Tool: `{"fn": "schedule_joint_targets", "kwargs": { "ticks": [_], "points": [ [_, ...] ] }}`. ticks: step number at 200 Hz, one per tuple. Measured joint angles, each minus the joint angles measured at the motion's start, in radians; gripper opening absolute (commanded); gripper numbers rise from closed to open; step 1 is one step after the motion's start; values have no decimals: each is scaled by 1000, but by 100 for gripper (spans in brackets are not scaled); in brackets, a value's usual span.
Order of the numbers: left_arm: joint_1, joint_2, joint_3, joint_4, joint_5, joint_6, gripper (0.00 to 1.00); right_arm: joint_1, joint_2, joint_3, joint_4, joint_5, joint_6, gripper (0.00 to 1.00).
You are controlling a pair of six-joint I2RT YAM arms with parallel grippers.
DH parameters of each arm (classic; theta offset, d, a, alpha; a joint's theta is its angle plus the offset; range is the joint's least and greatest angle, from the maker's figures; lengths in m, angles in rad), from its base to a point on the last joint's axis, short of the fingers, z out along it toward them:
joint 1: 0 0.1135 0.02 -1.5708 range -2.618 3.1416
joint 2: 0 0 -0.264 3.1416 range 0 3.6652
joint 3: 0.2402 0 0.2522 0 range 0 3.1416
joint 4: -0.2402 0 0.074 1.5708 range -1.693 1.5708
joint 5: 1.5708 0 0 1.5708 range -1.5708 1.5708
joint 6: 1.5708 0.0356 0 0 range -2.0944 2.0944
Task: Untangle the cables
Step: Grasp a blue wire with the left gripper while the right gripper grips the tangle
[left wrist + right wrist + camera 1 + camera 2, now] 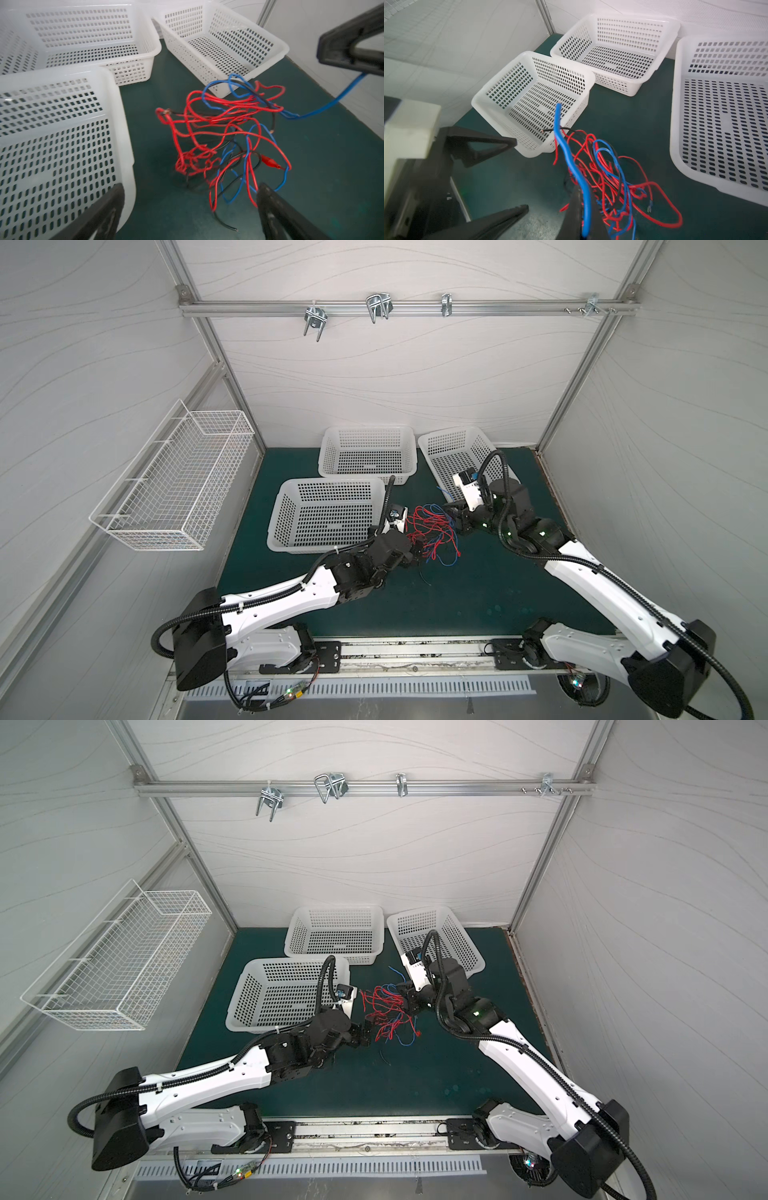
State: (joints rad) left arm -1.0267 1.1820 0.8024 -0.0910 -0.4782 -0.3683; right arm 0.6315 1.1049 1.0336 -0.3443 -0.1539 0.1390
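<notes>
The cables [432,531] lie in a loose red, blue and black tangle on the green mat [478,593], between the two grippers and just in front of three white baskets [368,429]. The left gripper [420,549] sits low at the tangle's near-left side with its jaws spread wide and nothing between them. In the left wrist view one of its fingers [270,207] overlaps a few strands, but whether it touches them cannot be told. The right gripper [452,517] is at the tangle's far-right side, clenched on a blue cable [324,108]. That cable runs up out of the heap to the jaws, and in the right wrist view its free end sticks out past them toward a basket. A red clip [270,161] hangs at the heap's edge.
</notes>
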Motion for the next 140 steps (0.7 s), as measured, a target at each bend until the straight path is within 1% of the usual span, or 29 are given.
{"fn": "schedule_joint_targets", "kwargs": {
  "ticks": [29,52,74,93,114,122,140],
  "points": [
    [0,14,0,123,89,51,99,0,30,42,-35,-16,41,0],
    [0,55,4,207,159,81,99,0,58,54,-55,-24,80,0],
    [0,123,42,232,195,98,97,0,74,55,-64,-39,118,0],
    [0,185,89,252,204,109,94,0,75,55,-64,-53,153,0],
    [0,232,118,289,204,113,87,0,74,54,-62,-72,186,0],
    [0,244,121,303,204,113,83,0,74,54,-61,-77,195,0],
    [0,268,133,331,205,111,62,0,74,54,-61,-90,213,0]
  ]
}}
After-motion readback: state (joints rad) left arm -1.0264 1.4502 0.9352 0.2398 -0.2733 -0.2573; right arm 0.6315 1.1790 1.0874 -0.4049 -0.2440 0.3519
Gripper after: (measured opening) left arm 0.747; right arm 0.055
